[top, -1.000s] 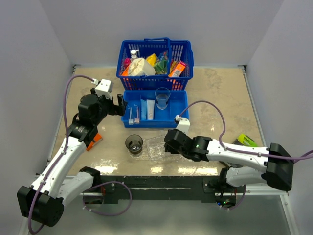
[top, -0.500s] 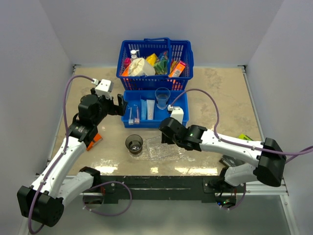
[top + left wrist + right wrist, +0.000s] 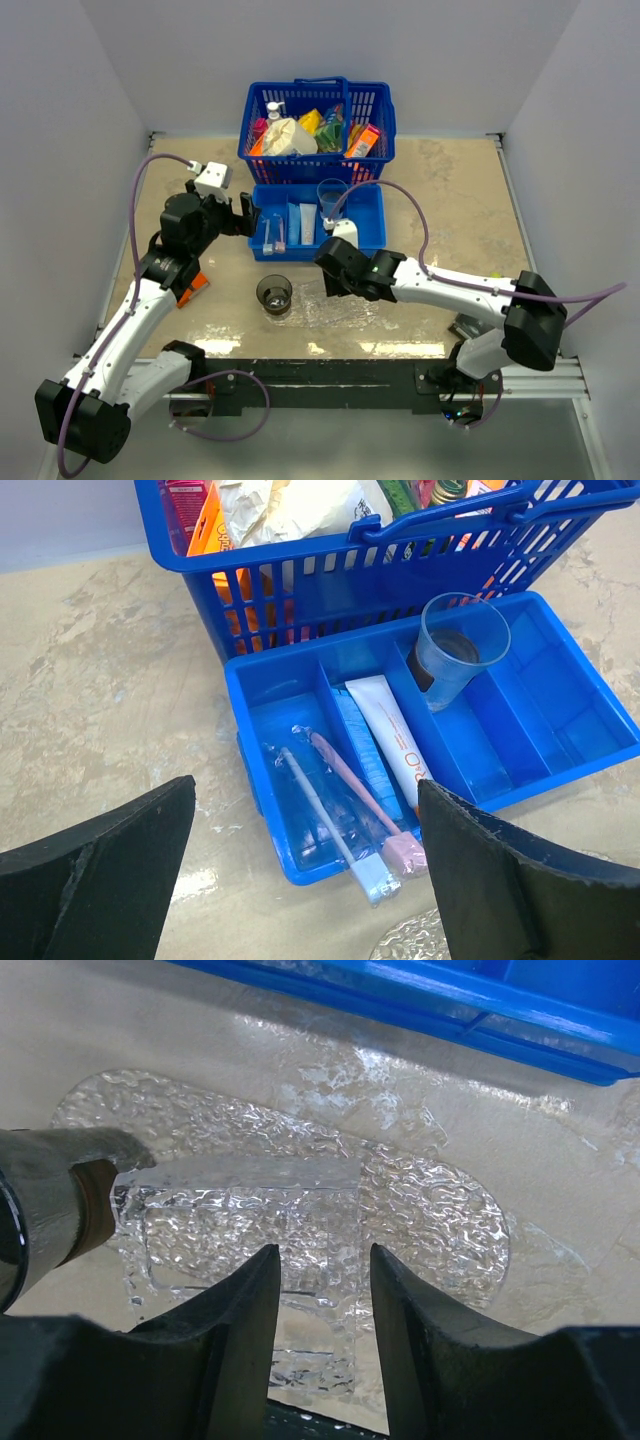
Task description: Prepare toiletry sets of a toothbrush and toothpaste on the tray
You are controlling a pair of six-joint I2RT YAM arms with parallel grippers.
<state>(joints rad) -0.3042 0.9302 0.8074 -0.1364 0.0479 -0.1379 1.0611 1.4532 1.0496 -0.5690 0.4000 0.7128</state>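
Tray – clear, bumpy plastic, oval; laid flat on the table just in front of the blue divided bin. A clear, rectangular plastic object is seen lying on it in the right wrist view.

Toothbrushes – two, clear-wrapped, one pink and one pale; kept side by side in the bin's left compartment, their thicker ends reaching its near wall.

Toothpaste – two flat tubes, one white and one pale blue, laid lengthwise together in the next compartment.

Cups – one smoky cup is stood upright at the tray's left end; whether the tray is touched cannot be told. A second, clear cup is stood in a further compartment of the bin.

Right gripper – held low over the middle of the tray; fingers parted by a narrow gap, nothing between them.

Left gripper – held beside the bin's left end, aimed at the toothbrush compartment; fingers spread wide, nothing grasped.

Blue handled basket – set directly behind the bin, filled with assorted packets.
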